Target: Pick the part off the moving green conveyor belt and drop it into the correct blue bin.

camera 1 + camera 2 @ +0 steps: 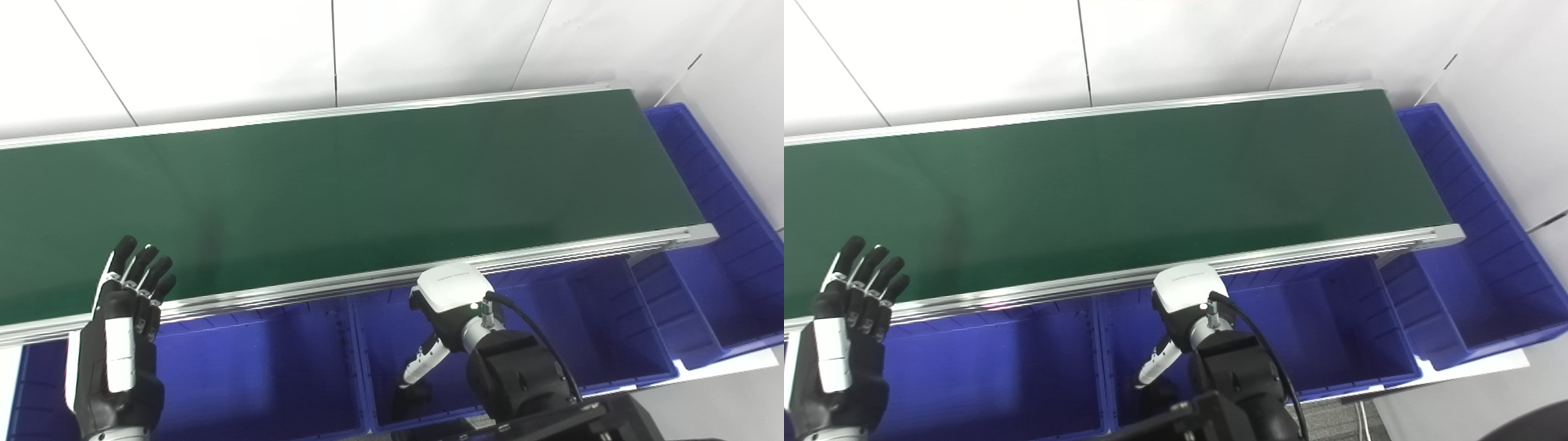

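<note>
White wall panels back the whole scene, and across them runs the green conveyor belt (367,184), a long dark strip between silver rails, bare over all of its visible length. Along its near side and round its right end sit the blue bins (257,367), side by side below the rail, with one more turned along the belt's end (723,245). The left hand (119,343) is raised at the belt's near edge on the left, fingers spread and upright, holding nothing. The right hand (450,306) hangs down into the middle bin, wrist uppermost; one pale finger shows pointing down, but whether that hand grips anything cannot be told — the forearm hides its palm. The part itself is nowhere in view: not on the belt, and no bin visibly holds one. So how it will handle is only a guess — likely small, light and rigid, best pinched across its width as it passes, since a moving belt gives a sliding target.
</note>
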### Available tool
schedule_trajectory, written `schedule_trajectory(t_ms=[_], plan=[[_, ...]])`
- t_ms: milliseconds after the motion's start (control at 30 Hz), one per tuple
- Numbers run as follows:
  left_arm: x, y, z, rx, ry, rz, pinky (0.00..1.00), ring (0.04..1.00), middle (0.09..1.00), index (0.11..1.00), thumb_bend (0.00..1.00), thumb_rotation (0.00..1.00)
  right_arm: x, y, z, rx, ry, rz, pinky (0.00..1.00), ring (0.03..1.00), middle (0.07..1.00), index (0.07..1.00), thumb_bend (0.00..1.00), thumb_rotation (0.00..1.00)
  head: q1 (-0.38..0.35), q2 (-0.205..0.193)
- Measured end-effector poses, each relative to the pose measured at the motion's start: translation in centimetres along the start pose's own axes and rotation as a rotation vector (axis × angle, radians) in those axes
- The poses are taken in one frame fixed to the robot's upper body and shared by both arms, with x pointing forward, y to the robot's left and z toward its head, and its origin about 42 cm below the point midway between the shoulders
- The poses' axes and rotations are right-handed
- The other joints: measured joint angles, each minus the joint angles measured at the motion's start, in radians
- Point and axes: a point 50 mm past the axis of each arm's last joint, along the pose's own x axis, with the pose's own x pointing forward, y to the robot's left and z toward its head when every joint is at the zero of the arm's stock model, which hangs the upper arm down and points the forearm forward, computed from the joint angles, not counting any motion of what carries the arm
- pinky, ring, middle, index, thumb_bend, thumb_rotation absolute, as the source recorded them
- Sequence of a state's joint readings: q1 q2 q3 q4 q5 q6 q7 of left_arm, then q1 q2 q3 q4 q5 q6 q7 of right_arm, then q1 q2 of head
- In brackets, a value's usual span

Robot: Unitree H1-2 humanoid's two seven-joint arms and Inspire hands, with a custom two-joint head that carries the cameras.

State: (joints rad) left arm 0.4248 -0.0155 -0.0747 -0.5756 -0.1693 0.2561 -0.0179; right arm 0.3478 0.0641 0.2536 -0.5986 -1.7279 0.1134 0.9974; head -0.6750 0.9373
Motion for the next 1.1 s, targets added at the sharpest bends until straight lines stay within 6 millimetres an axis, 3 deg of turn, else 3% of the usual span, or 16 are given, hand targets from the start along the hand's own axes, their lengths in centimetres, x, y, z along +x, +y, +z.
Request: schedule_trajectory(t_ms=[200,267,300,367,500,533,567,600,767,833,900,1033,1100], plan=[[0.0,0.0,0.0,0.0,0.001,0.0,0.86,0.861,0.887,0.913,0.57,0.8,-0.1,0.1,-0.1,0.012,-0.009,0.021,0.72,0.78,0.816,0.79,1.0,0.64,0.011,-0.002],[-0.1,-0.1,0.0,-0.002,0.002,0.0,0.86,0.86,0.888,0.914,0.58,0.79,-0.2,0.0,-0.1,0.016,-0.012,0.017,0.66,0.747,0.802,0.784,1.0,0.67,0.023,-0.003],[-0.1,-0.1,-0.1,-0.003,0.004,0.0,0.86,0.861,0.889,0.917,0.57,0.8,-0.3,0.0,-0.1,0.021,-0.018,0.013,0.6,0.707,0.788,0.798,0.96,0.74,0.046,-0.006],[-0.2,-0.3,-0.2,-0.005,0.008,-0.004,0.87,0.87,0.897,0.926,0.56,0.8,-0.9,0.0,-0.1,0.061,-0.062,-0.03,0.48,0.604,0.708,0.737,0.91,0.65,0.078,-0.009],[-0.6,-0.6,-0.5,-0.009,0.023,-0.008,0.88,0.87,0.907,0.943,0.56,0.8,-2.8,-0.5,0.0,0.22,-0.204,-0.237,0.36,0.496,0.622,0.701,0.72,0.66,0.133,-0.017],[-0.8,-0.7,-0.6,-0.004,0.026,-0.01,0.9,0.874,0.913,0.947,0.56,0.81,-3.4,-0.5,0.1,0.278,-0.244,-0.278,0.32,0.443,0.613,0.714,0.69,0.58,0.194,-0.035],[-0.9,-0.9,-0.8,-0.001,0.031,-0.012,0.9,0.88,0.918,0.952,0.56,0.82,-3.8,-0.5,0.2,0.347,-0.283,-0.323,0.3,0.424,0.627,0.729,0.67,0.5,0.195,-0.035],[-1.0,-1.0,-1.1,-0.002,0.04,-0.015,0.91,0.881,0.918,0.953,0.56,0.82,-4.0,-0.3,0.4,0.411,-0.31,-0.359,0.3,0.422,0.629,0.731,0.66,0.49,0.195,-0.035],[-1.2,-1.2,-3.1,0.009,0.109,-0.021,0.88,0.882,0.913,0.959,0.55,0.85,-4.0,1.1,0.9,0.601,-0.416,-0.517,0.38,0.505,0.743,0.782,0.58,0.53,0.29,-0.074],[-1.4,-1.4,-3.4,0.021,0.102,-0.023,0.87,0.88,0.908,0.956,0.56,0.84,-3.7,1.9,1.0,0.702,-0.472,-0.585,0.47,0.615,0.817,0.803,0.55,0.56,0.326,-0.093],[-1.6,-1.6,-3.7,0.033,0.09,-0.028,0.85,0.874,0.905,0.953,0.57,0.83,-3.5,2.6,1.0,0.837,-0.517,-0.614,0.63,0.739,0.9,0.876,0.56,0.62,0.353,-0.106],[-2.0,-2.1,-4.1,0.05,0.067,-0.038,0.87,0.884,0.912,0.962,0.56,0.84,-3.4,3.8,0.7,1.158,-0.531,-0.641,0.77,0.841,0.953,0.97,0.5,0.73,0.388,-0.123],[-2.2,-2.7,-4.4,0.05,0.032,-0.044,0.89,0.895,0.921,0.972,0.55,0.84,-3.9,4.3,0.1,1.304,-0.543,-0.714,0.82,0.867,0.967,0.991,0.54,0.8,0.448,-0.143]])
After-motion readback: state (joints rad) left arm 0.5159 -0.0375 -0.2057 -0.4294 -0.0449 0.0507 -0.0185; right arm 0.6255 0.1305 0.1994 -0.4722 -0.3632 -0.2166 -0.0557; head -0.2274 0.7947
